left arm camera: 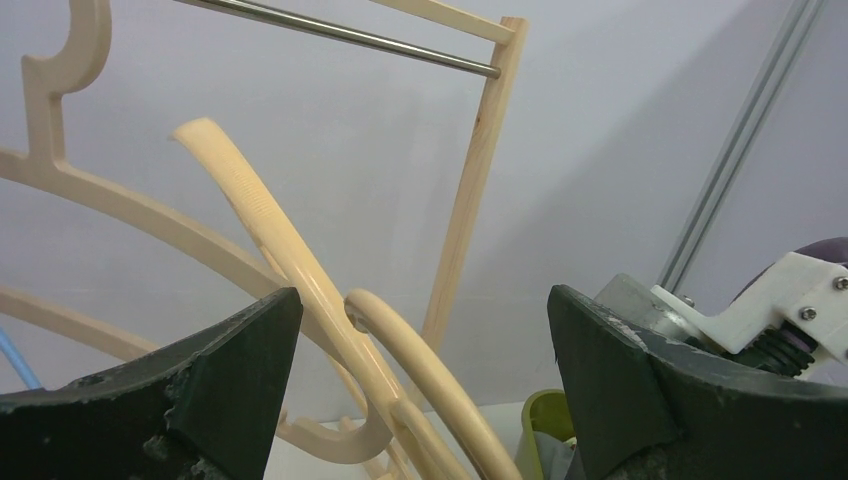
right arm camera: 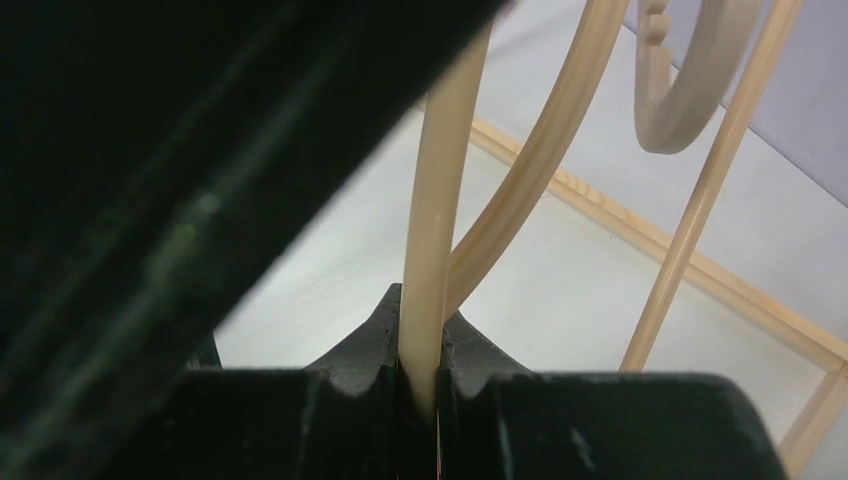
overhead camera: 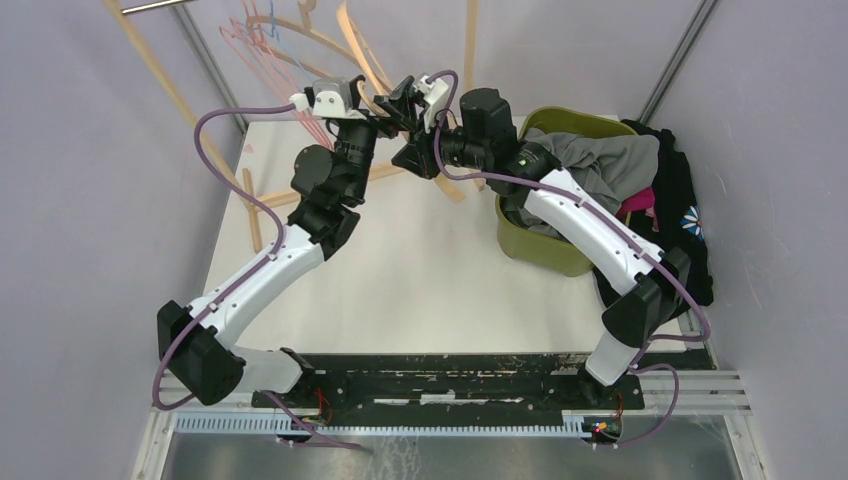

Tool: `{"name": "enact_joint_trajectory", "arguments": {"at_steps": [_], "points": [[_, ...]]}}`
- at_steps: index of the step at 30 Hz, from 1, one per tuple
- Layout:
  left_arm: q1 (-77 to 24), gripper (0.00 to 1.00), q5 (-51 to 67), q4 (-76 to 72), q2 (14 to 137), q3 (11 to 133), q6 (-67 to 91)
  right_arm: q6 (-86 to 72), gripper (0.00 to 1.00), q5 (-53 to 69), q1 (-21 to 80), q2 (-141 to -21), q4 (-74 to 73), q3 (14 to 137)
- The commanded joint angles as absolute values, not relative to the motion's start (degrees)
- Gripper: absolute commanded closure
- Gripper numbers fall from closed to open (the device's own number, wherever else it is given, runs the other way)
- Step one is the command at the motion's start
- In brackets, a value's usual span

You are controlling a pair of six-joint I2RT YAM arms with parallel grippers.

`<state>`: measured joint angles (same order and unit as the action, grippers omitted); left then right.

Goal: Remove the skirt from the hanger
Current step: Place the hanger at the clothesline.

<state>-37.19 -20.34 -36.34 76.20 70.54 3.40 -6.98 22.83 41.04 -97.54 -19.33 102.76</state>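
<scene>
Your right gripper [right arm camera: 421, 345] pinches the smooth, curved wooden hanger [right arm camera: 432, 230]. Your left gripper [left arm camera: 422, 300] has its dark fingers [left arm camera: 225, 385] spread wide apart.

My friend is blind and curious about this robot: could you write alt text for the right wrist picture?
The right hand is shut on a pale wooden hanger, which rises from between its dark fingers. Behind are a second curved bar, a wooden frame and a white table.
</scene>
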Motion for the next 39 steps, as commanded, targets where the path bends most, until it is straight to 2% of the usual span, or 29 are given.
{"name": "enact_joint_trajectory", "arguments": {"at_steps": [1,12,26,29,32,39], "points": [[-37.8,0.01,-15.3,-33.6,75.6,69.4,2.9,-4.0,0.99,24.7,42.7,-94.6,-16.4,108.1],[-38.0,0.01,-14.6,-33.7,69.5,66.2,2.8,-2.8,0.99,22.6,42.4,-97.2,-18.4,116.7],[-38.1,0.01,-11.8,-34.6,56.1,54.2,4.3,-8.2,0.99,17.4,40.1,-106.0,-13.9,124.4],[-38.1,0.01,-10.9,-30.8,53.3,54.9,3.1,-8.5,0.99,16.3,39.0,-106.9,-13.4,124.9],[-38.1,0.01,-9.3,-26.1,52.4,56.1,3.3,-9.8,0.99,15.4,38.4,-107.3,-12.5,125.6],[-38.6,0.01,-9.6,-29.5,54.7,53.1,5.9,-18.7,0.99,13.3,38.5,-109.7,-4.9,128.5]]}}
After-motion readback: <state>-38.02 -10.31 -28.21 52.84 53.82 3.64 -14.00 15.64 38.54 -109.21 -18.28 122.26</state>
